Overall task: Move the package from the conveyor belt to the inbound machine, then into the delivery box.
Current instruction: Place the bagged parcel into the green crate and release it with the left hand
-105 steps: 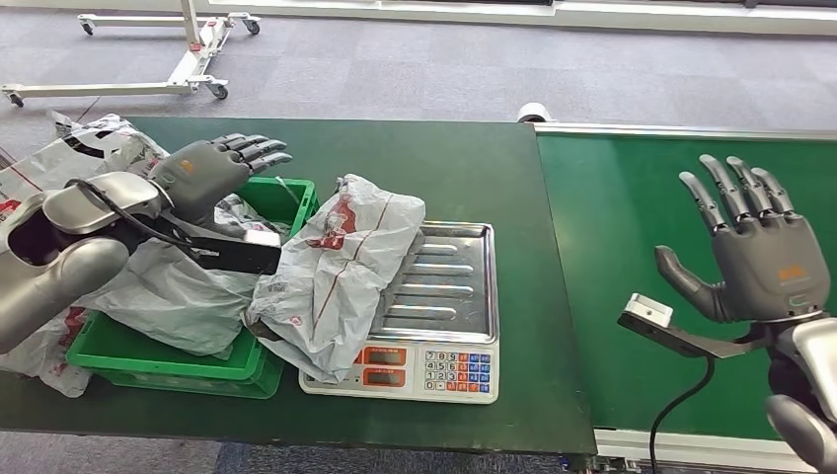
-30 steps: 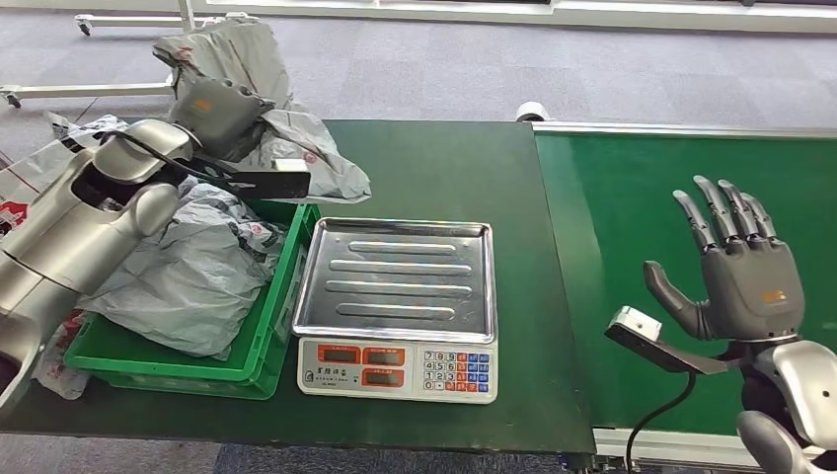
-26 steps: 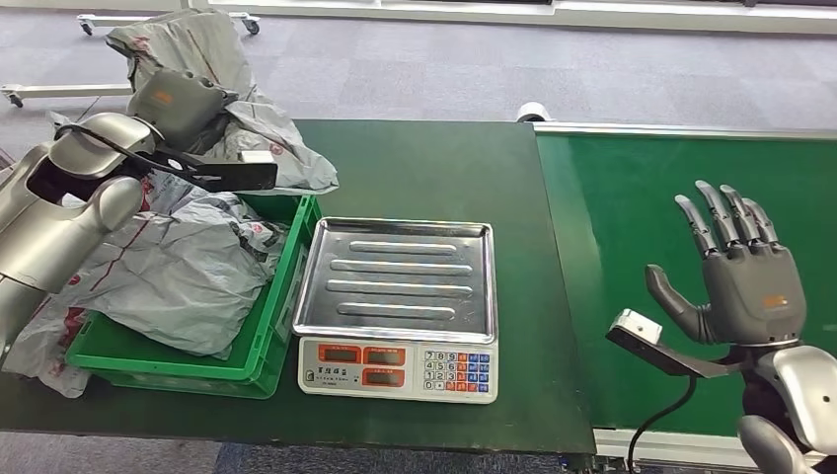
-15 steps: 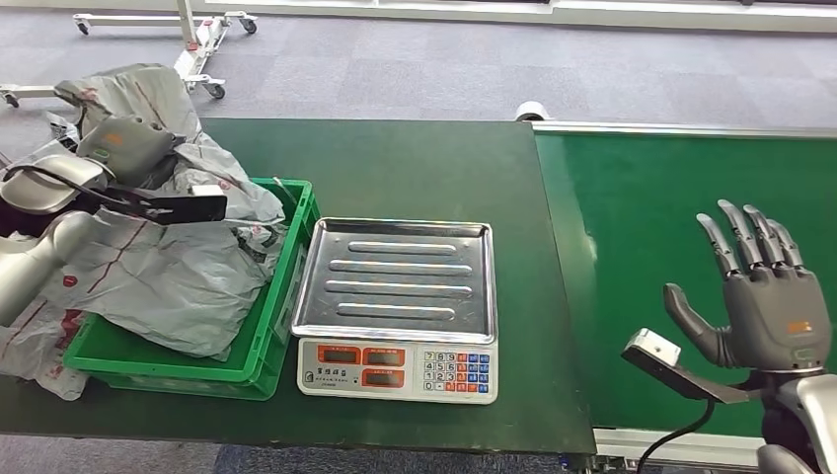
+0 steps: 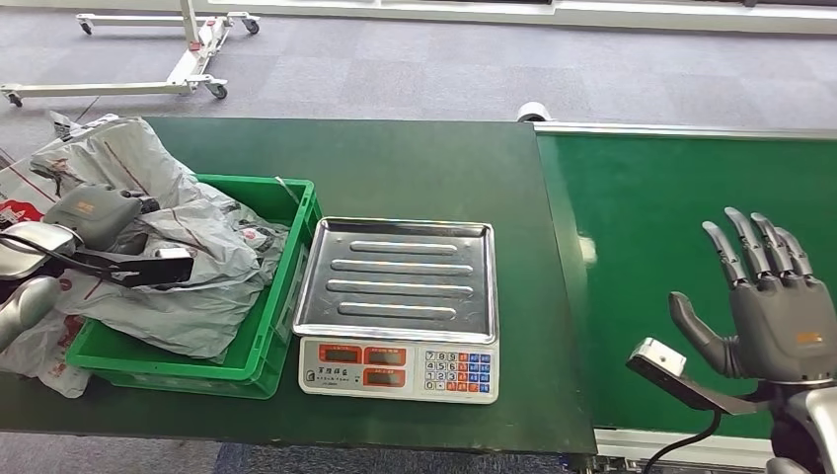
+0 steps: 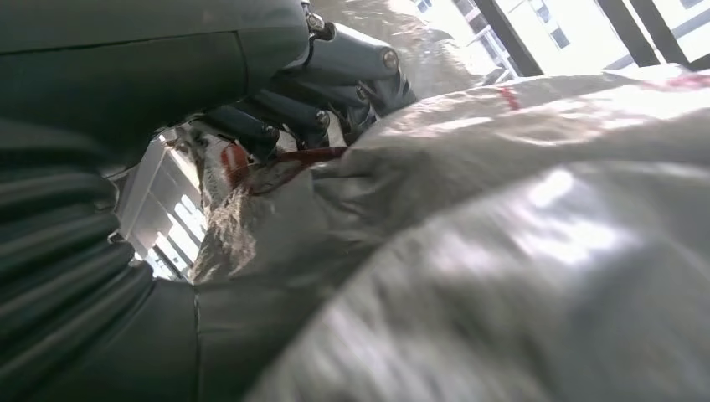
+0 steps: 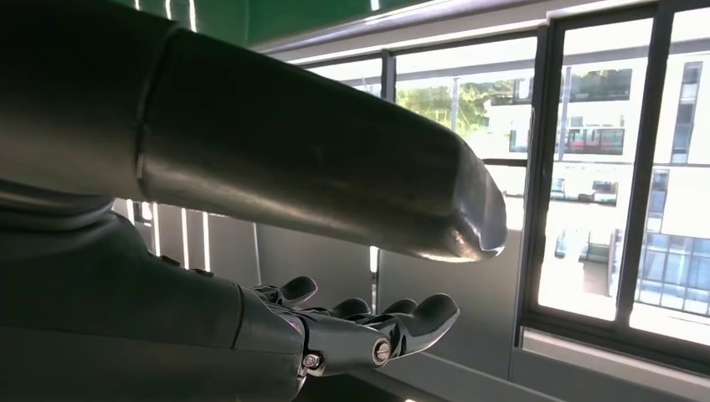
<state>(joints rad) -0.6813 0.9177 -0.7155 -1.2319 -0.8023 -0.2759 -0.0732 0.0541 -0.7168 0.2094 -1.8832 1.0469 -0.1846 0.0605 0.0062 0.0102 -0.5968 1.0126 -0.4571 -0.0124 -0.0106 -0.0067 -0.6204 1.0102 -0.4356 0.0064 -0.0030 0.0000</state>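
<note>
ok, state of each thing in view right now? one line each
Left hand: holds the grey plastic mailer package over the bin.
Right hand: open, fingers spread, holding nothing, above the belt.
Green plastic bin: heaped with grey mailer bags, some spilling over its left side.
Silver weighing scale tray: bare.
Green conveyor belt: no package on the visible stretch.
</note>
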